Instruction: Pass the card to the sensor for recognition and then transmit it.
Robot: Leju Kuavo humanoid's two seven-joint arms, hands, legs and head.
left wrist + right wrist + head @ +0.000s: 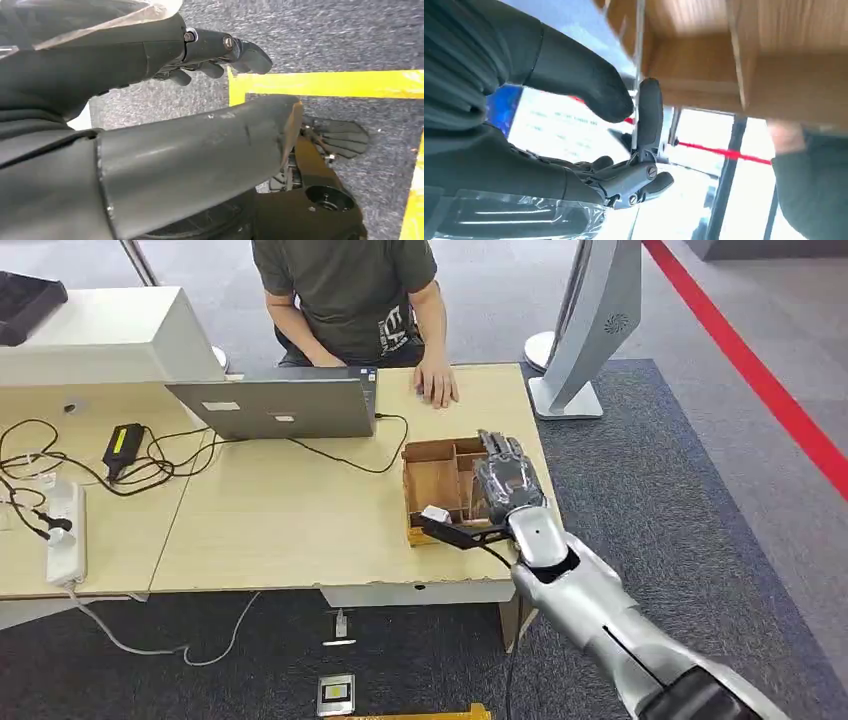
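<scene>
Thumb (584, 85) and one dark finger (650, 110) of the right hand (508, 480) close from either side on a thin sheet seen edge-on. I take this to be the card (639, 50), pinched while it stands inside the wooden box (428, 448). Its printed face is not legible.

Such a card should be light, stiff and slick. A pinch near its upper edge, flat on both faces, would likely hold best, because a loose grip may let it swivel or slide. The dividers stand close around it, so I judge that a straight lift is the safest way out.

From the bench (280, 520) centre the box lies toward 3 o'clock, almost at that edge, with carpet beyond. A laptop (280, 408) sits at 10 o'clock from the box, and its cable (340, 455) trails at 9. At 12 a person's hand (437, 383) rests on the bench. A white stand (590, 330) rises at 1 o'clock. Open bench at 8 o'clock gives the most room for a swing. I cannot tell which item is the sensor.

Hanging over carpet and yellow tape (325, 82), the left hand (210, 50) is released, with fingers loosely bent and holding nothing.
</scene>
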